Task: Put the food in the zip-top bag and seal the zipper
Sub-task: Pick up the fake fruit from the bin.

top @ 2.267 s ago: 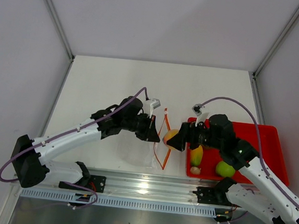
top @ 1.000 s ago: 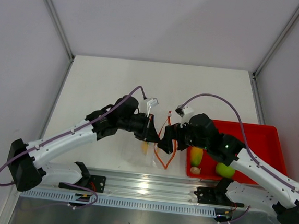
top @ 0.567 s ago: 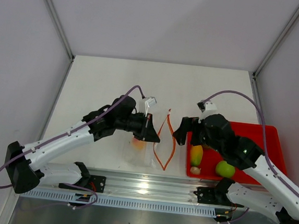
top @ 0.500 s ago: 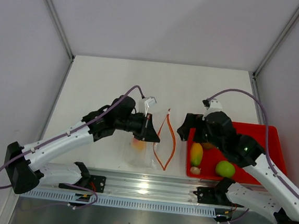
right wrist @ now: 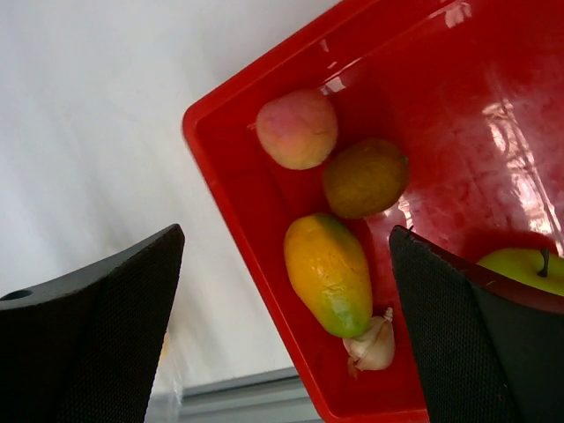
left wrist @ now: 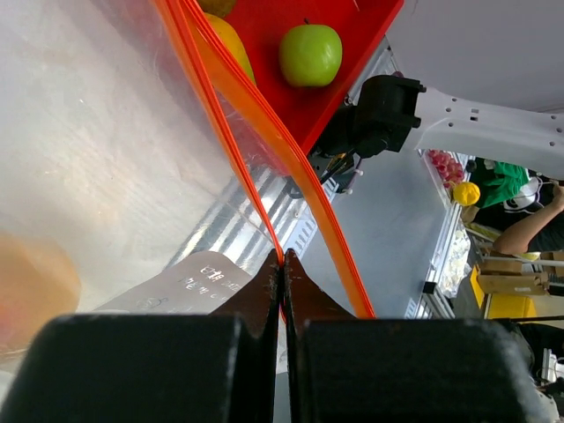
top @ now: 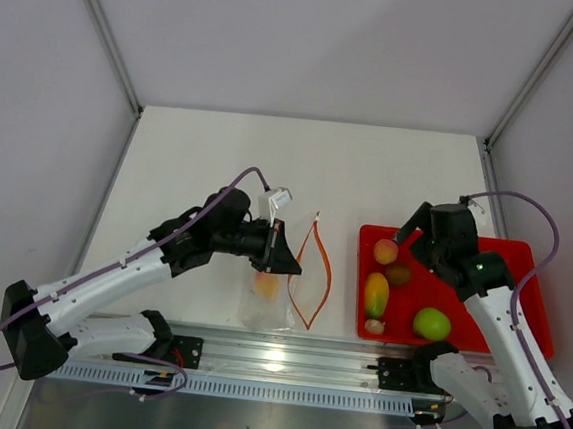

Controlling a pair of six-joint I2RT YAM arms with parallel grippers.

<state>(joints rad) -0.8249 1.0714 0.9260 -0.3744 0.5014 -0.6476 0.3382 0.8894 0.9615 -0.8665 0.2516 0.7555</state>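
The clear zip-top bag (top: 271, 299) lies near the table's front edge with its mouth open, and a peach (top: 266, 285) is inside. The red-orange zipper (top: 314, 267) stands up in a loop. My left gripper (top: 287, 261) is shut on one lip of the zipper (left wrist: 256, 189); the peach shows through the plastic (left wrist: 31, 286). My right gripper (top: 412, 240) is open and empty above the red tray (top: 524, 257). Between its fingers (right wrist: 97, 317) I see a pinkish peach (right wrist: 297, 129), a brown kiwi (right wrist: 365, 177), a yellow-green mango (right wrist: 328, 273) and a beige piece (right wrist: 374, 344). A green apple (right wrist: 520, 264) is at the right.
The red tray's near left corner (right wrist: 198, 132) stands close to the right of the bag's mouth. A metal rail (top: 284, 355) runs along the table's front edge, and white walls enclose the table on three sides.
My right gripper brought the peach to the bag's mouth, let it go inside, and drew back right over the tray, now open and empty. The left gripper kept hold of the zipper.
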